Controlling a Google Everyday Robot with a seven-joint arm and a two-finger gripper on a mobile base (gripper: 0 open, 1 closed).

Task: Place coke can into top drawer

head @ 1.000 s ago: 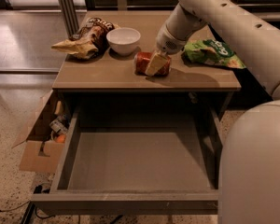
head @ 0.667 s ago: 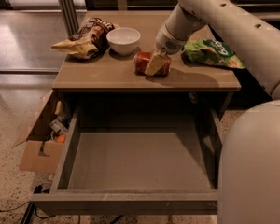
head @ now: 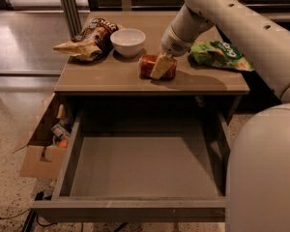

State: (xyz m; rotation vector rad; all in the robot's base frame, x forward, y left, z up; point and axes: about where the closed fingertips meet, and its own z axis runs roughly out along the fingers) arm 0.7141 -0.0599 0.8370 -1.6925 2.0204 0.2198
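The pincer (head: 160, 66) sits at the can (head: 146, 65) near the desk's (head: 101, 79) front edge; whether it grips cannot be told.

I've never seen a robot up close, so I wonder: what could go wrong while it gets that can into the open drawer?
The coke can lies on its side at the gripper, so it might roll away. The white bowl sits close behind and could get bumped. Dropped early, the can might miss the top drawer below.

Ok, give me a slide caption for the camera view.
The gripper is down on the coke can, which lies on its side on the table above the open top drawer.
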